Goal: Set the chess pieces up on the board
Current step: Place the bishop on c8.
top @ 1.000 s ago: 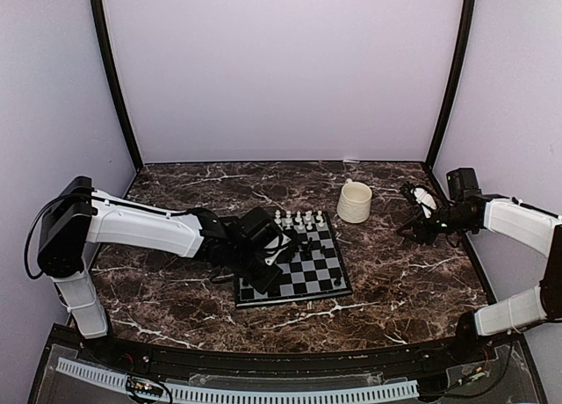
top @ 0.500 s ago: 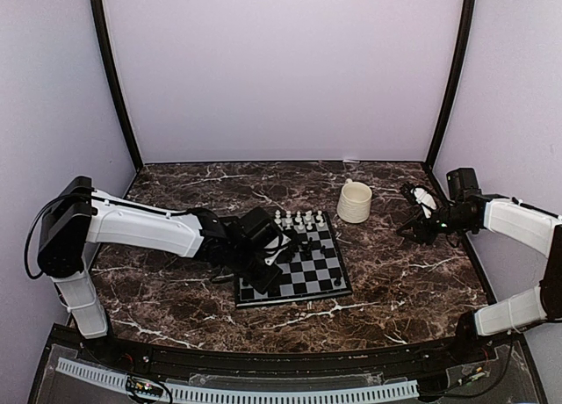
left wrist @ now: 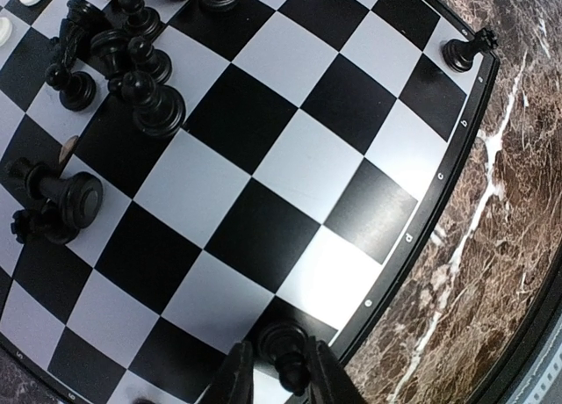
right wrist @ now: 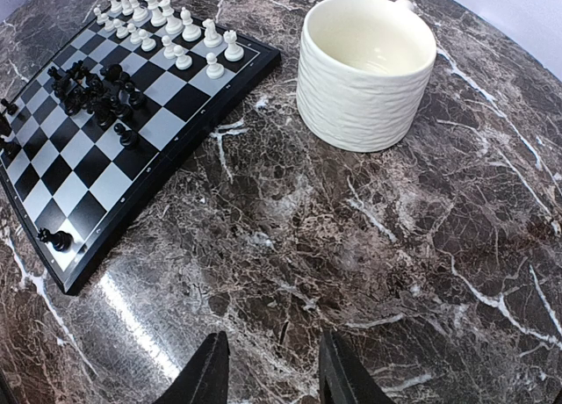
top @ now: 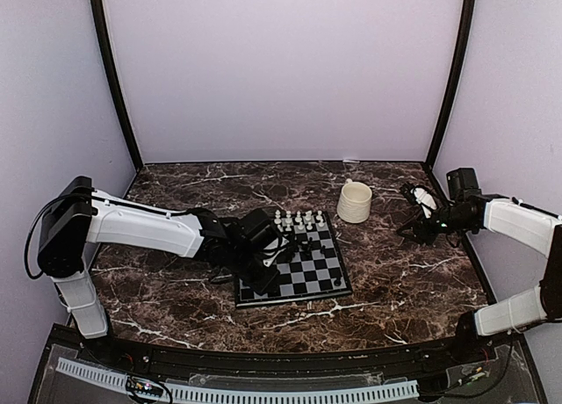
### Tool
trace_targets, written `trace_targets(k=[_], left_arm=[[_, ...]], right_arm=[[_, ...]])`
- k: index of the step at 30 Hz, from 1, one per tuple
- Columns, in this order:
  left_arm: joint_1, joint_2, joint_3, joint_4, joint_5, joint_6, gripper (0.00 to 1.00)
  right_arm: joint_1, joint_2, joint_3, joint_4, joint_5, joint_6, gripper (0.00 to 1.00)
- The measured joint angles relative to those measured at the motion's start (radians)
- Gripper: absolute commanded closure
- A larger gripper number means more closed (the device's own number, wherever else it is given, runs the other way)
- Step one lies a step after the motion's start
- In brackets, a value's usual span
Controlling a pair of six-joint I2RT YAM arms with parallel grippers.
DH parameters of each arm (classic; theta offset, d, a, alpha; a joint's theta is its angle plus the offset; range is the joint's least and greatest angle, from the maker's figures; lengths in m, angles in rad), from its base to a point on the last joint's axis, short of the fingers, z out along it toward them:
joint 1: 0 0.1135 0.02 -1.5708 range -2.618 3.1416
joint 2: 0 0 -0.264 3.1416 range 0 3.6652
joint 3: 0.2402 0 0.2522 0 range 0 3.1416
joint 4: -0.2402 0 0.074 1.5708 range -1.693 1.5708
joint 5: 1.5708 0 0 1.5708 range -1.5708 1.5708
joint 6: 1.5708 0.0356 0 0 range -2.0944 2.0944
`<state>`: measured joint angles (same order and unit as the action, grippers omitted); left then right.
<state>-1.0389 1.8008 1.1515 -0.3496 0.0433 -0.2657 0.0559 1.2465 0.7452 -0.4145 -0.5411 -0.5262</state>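
At the left side of the board [top: 307, 277], the left tool [left wrist: 279, 373] hangs low over an edge square with a black pawn [left wrist: 283, 344] upright between its fingers [left wrist: 239, 378]; they flank it closely, and whether they pinch it or stand just clear I cannot tell. The step looks like setting this pawn down, so the jaws should part evenly and the tool rise straight up, lest a finger tip the piece. Further along lies a heap of black pieces [left wrist: 132, 70], several toppled, and white pieces [right wrist: 167, 22] stand in rows at the far edge; a lone black piece [left wrist: 464, 51] holds a near corner. Right of the board sits the mug [right wrist: 367, 70], then the right tool [right wrist: 268, 369], open and empty above the bench [right wrist: 421, 272].
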Motion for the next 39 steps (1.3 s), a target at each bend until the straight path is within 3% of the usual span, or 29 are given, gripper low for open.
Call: trace_targets(k=[5,16,39], left_arm=[[0.000,0.000,0.000,-0.003,0.000,-0.001,0.75],[0.000,-0.003,-0.002,-0.003,0.001,-0.004,0.87],[-0.005,-0.042,-0.023,-0.004,0.019,-0.006,0.87]], right_arm=[[0.000,0.000,0.000,0.000,0.000,0.000,0.64],[0.000,0.000,0.000,0.000,0.000,0.000,0.63],[0.000,0.002,0.000,0.000,0.000,0.000,0.63]])
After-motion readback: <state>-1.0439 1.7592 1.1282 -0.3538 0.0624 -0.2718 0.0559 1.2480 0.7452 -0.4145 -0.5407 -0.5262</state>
